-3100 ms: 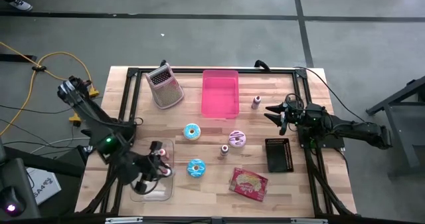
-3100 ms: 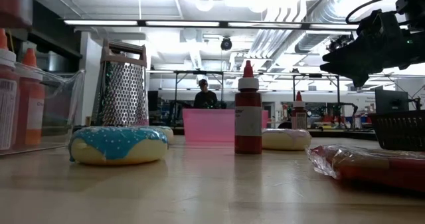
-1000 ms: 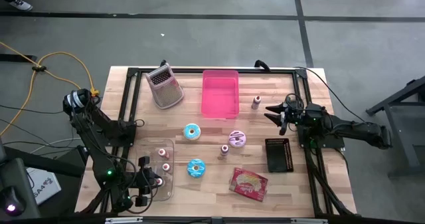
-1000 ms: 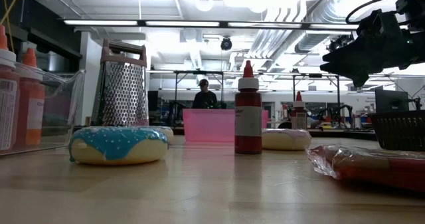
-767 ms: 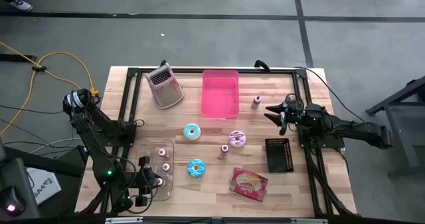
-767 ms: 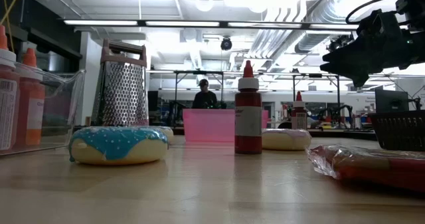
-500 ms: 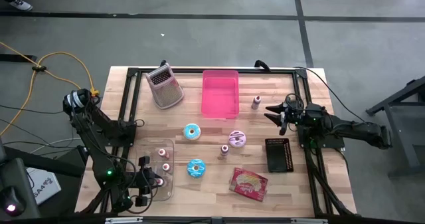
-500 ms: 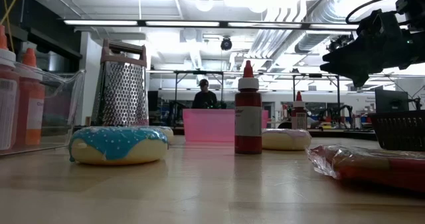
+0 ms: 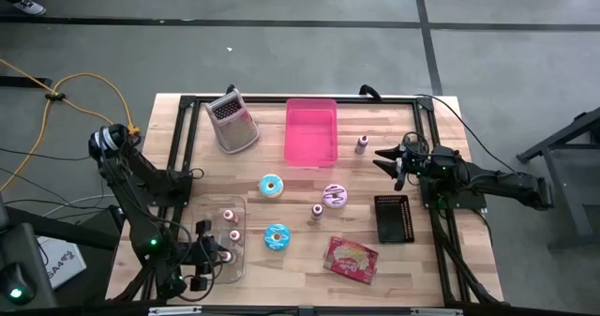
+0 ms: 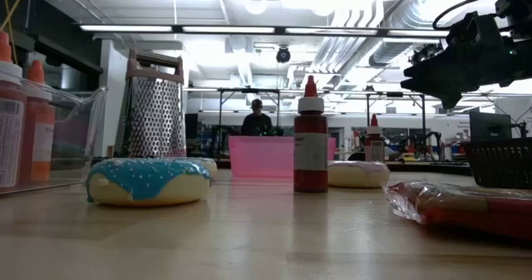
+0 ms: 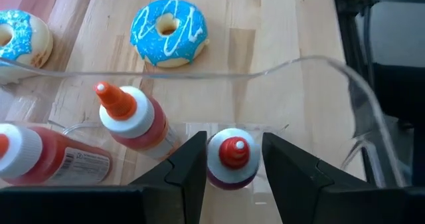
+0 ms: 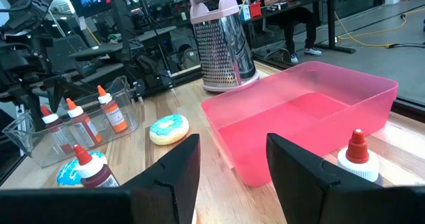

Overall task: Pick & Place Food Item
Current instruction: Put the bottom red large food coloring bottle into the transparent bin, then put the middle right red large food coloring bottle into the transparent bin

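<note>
A clear container (image 9: 223, 277) at the table's near left holds three red-capped sauce bottles. My left gripper (image 9: 208, 257) reaches into it at a downward slant and is part open around the nearest bottle (image 11: 230, 159), which has a dark body and a white collar. The other two bottles (image 11: 133, 121) (image 11: 40, 159) stand beside it. A blue doughnut (image 11: 168, 31) lies just beyond the container wall. My right gripper (image 9: 380, 157) hangs open and level over the table's right side, with nothing between its fingers (image 12: 172, 177). My left gripper has the bottle's top loosely between its two fingers (image 11: 189, 164). The fingers slant down from the table's near left side and stand on either side of the bottle. The bottle stands upright inside the container.
Mid-table lie two blue doughnuts (image 9: 271, 186) (image 9: 277, 236), a pink doughnut (image 9: 335, 196) and a red bottle (image 9: 317, 211). A pink bin (image 9: 310, 130), a grater (image 9: 232, 121) and a small bottle (image 9: 361, 144) stand farther back. A black basket (image 9: 394, 218) and a food packet (image 9: 352, 258) sit near right.
Against about three seconds ago, my left gripper has gone toward the table's near edge inside the container. Over the last second my left gripper has still been moving.
</note>
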Robot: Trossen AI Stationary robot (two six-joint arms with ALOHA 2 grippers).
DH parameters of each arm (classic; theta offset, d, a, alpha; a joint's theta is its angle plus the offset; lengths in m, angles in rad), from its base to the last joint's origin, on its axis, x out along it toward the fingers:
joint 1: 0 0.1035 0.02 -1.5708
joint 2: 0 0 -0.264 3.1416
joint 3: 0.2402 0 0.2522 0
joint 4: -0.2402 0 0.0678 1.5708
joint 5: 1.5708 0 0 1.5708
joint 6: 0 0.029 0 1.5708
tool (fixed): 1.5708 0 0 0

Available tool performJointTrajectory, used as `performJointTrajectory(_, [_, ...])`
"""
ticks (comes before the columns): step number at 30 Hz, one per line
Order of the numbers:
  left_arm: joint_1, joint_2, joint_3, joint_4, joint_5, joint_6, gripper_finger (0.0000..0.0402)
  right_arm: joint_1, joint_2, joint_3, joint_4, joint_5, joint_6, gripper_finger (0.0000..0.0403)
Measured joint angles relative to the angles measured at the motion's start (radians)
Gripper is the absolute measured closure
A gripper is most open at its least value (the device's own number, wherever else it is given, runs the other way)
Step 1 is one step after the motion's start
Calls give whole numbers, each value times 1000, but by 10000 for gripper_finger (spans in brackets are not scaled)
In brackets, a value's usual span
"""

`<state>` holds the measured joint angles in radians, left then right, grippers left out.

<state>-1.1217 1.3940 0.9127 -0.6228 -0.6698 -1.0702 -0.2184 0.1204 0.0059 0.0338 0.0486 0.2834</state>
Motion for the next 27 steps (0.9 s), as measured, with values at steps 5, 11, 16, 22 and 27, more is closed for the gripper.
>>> performJointTrajectory(5, [0,-51,0,0,-23,45,263,0,0,0,0,0,0,243])
performJointTrajectory(11, [0,-104,1,0,-44,98,263,0,0,0,0,0,0,243])
performJointTrajectory(16, [0,-106,1,-1,-48,112,263,0,0,0,0,0,0,243])
performJointTrajectory(22, [76,-106,1,20,-48,149,263,0,0,0,0,0,0,243])
performJointTrajectory(27, [198,-106,1,146,14,381,263,0,0,0,0,0,0,243])
